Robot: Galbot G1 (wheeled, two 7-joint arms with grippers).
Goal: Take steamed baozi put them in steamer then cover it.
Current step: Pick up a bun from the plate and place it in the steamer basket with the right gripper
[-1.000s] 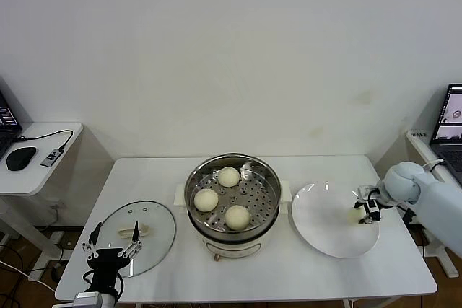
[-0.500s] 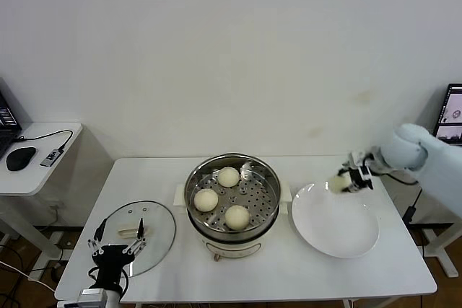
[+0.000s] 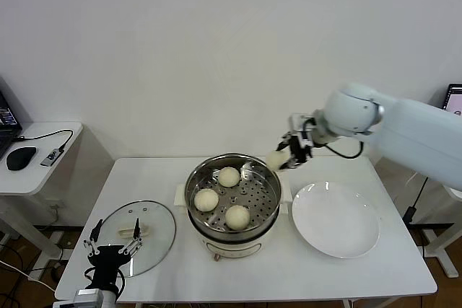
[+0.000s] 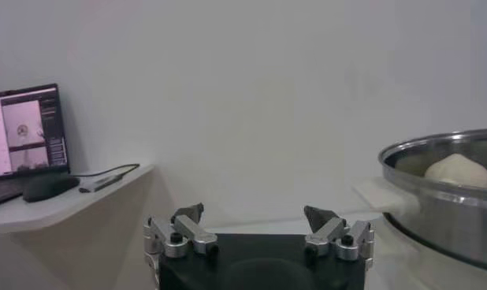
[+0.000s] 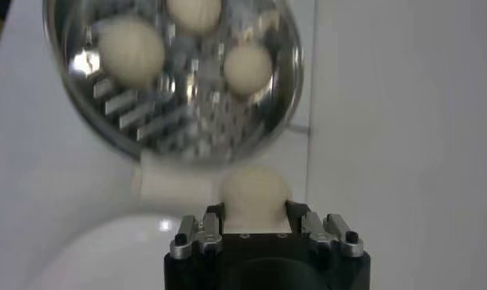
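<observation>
The steel steamer [image 3: 232, 178] on its cream pot base stands mid-table and holds three cream-white baozi [image 3: 228, 176] [image 3: 206, 199] [image 3: 237, 216]. My right gripper [image 3: 284, 158] is shut on a fourth baozi [image 3: 276, 159], held in the air just past the steamer's right rim; in the right wrist view that baozi [image 5: 254, 194] sits between the fingers, with the steamer [image 5: 172, 75] beyond. The glass cover [image 3: 137, 236] with its cream bar handle lies flat on the table left of the steamer. My left gripper [image 3: 112, 252] is open at the cover's near edge.
A flat white plate [image 3: 335, 219] lies bare to the right of the steamer. A side table [image 3: 32, 171] with a mouse and a cable stands to the left. A laptop screen shows at the far right edge.
My right gripper has lifted the baozi off the white plate and carried it up and left to the steamer's right rim. The left gripper has barely moved.
</observation>
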